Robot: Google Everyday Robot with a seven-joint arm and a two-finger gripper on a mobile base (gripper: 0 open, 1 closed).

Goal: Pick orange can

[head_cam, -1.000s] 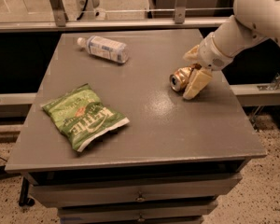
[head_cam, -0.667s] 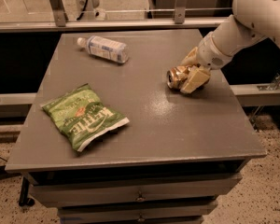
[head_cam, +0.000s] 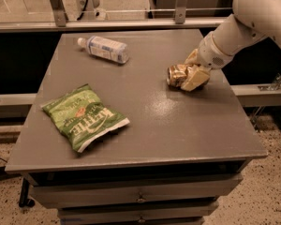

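Note:
The orange can (head_cam: 176, 75) is a small dented gold-orange can lying on its side on the right part of the grey table (head_cam: 145, 125), silver end facing left. My gripper (head_cam: 191, 71) comes in from the right on a white arm (head_cam: 234, 29). Its cream fingers (head_cam: 195, 78) sit on both sides of the can's right end and press on it. The can is at table level.
A clear plastic bottle (head_cam: 104, 48) with a white cap lies at the back left. A green chip bag (head_cam: 83, 116) lies at the front left. A metal rail (head_cam: 131, 20) runs behind the table. Drawers (head_cam: 140, 198) are below the front edge.
The fingers have closed in on the can. The can and gripper have shifted slightly left and toward the back.

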